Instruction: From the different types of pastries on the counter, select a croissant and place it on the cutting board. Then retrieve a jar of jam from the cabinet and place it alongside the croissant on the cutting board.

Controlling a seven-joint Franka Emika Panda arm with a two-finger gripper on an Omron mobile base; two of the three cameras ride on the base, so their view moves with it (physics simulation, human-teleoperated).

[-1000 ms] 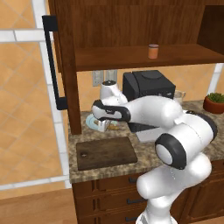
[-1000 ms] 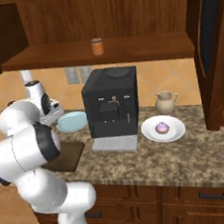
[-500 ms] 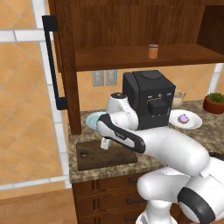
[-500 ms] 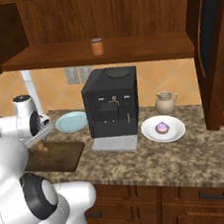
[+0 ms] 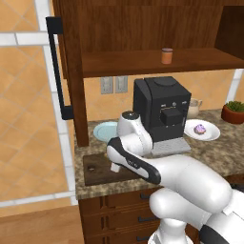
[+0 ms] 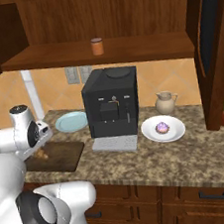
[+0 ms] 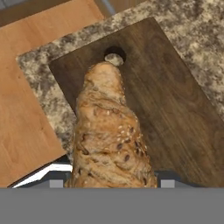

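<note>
My gripper is shut on the croissant, a golden-brown flaky pastry whose tapered tip points at the hole of the dark cutting board. In the left base view the gripper hangs low over the board at the counter's left end. The right base view shows the croissant poking out under the hand, over the board. I cannot tell whether it touches the wood. The orange-red jar of jam stands on the open cabinet's shelf. A pink-frosted pastry lies on a white plate.
A black coffee machine stands right of the board, with a light blue plate behind the board. A cream pitcher and a potted plant sit further right. The open cabinet door with its black handle hangs at the left.
The arm has swung down and forward, carrying the croissant from above the blue plate to low over the cutting board. The grip has stayed the same.
</note>
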